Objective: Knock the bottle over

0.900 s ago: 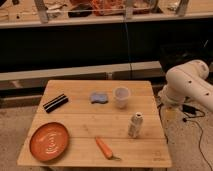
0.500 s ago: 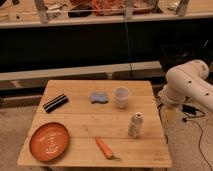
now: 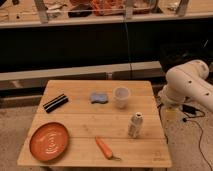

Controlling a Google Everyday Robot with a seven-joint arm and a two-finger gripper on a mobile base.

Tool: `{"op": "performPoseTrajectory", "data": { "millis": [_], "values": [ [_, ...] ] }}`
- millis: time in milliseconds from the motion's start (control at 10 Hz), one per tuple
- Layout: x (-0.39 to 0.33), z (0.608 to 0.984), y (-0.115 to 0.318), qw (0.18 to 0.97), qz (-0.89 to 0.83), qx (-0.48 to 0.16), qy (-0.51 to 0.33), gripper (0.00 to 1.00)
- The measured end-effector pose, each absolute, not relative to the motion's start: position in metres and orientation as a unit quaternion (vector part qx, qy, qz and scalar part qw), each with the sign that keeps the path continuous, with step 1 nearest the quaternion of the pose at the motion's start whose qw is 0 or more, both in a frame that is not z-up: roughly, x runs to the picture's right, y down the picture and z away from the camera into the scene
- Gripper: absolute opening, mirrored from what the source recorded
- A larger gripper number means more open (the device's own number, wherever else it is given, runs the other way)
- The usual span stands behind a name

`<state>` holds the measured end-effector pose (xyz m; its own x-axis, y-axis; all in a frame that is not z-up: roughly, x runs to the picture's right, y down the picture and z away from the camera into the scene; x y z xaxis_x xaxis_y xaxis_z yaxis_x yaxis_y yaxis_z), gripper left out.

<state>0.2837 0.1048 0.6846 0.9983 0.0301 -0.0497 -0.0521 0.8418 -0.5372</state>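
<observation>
The bottle [image 3: 135, 125] stands upright near the bench's [image 3: 80, 120] right front, with the cup [image 3: 121, 96] behind it and a carrot [image 3: 105, 148] to its front left. The gripper [image 3: 170, 111] hangs off the bench's right edge under the white arm [image 3: 187, 86]; I cannot tell how it is set.

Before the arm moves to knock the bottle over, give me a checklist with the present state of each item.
1. Bottle upright, near the table's front corner on the arm's side: ok.
2. Cup apart, behind the bottle: ok.
3. Carrot apart, lying nearer the front edge: ok.
4. Bare table between the bottle and the arm-side edge: ok.
5. Tool near the bottle: not ok; it seems to hang under the white arm, beyond the table's edge.
</observation>
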Motion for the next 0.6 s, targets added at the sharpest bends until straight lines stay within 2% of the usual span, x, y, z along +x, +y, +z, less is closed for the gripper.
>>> {"op": "performPoseTrajectory", "data": {
  "millis": [600],
  "values": [
    [0.2814,0.6892,0.1126,0.959,0.016,-0.283,0.018,0.8]
  ]
}}
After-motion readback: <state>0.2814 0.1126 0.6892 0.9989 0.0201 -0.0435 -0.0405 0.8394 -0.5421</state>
